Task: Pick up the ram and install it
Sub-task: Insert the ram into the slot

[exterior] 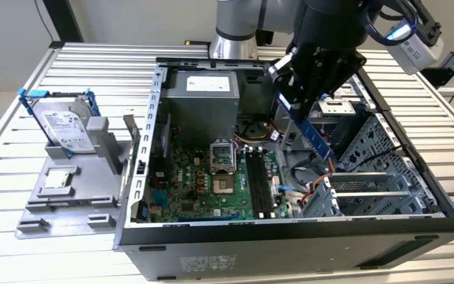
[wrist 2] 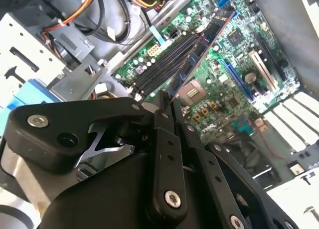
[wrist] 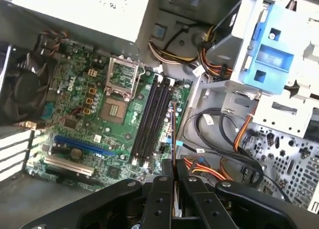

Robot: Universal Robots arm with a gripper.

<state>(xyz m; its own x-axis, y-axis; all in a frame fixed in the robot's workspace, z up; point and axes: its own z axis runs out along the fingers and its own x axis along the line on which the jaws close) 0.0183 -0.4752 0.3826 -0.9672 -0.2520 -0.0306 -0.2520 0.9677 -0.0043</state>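
Exterior view, upper right of centre: we see the gripper (exterior: pixel 292 100) clenched on the ram (exterior: pixel 315 137), held tilted, off to the right of the memory sockets (exterior: pixel 257 177) below.

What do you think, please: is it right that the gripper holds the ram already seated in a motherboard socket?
Not quite. The gripper does hold the ram, but it is not seated: the exterior view shows it hanging tilted above the open case, with the motherboard sockets empty below.
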